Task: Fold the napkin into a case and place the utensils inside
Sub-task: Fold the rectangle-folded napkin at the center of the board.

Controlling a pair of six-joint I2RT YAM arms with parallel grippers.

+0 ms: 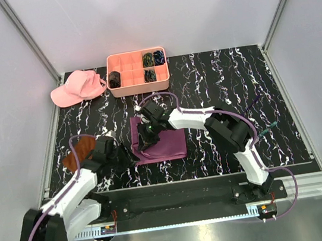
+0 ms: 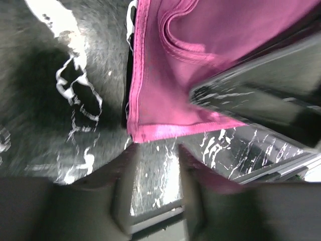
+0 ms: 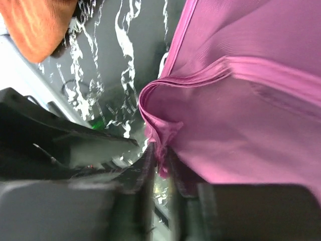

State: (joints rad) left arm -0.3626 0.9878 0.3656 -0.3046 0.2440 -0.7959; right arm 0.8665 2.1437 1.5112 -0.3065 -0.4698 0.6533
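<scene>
The magenta-purple napkin point(image 1: 167, 145) lies folded on the marbled table, with its layered hems showing at the left edge point(image 3: 235, 100). My right gripper point(image 1: 147, 137) reaches across to that left edge. In the right wrist view it point(image 3: 160, 158) is shut on a bunched fold of the cloth. My left gripper point(image 1: 119, 152) sits just left of the napkin's near-left corner point(image 2: 150, 131). Its jaws point(image 2: 155, 150) stand open with only table between them. A slim piece with a bluish end point(image 1: 269, 130), possibly one of the utensils, lies to the right of the right arm.
A rust-brown cloth point(image 1: 74, 155) lies left of the left gripper and also shows in the right wrist view point(image 3: 37, 25). At the back are a pink cap point(image 1: 78, 87) and a pink compartment tray point(image 1: 122, 90) holding dark coiled bundles. White walls enclose the table.
</scene>
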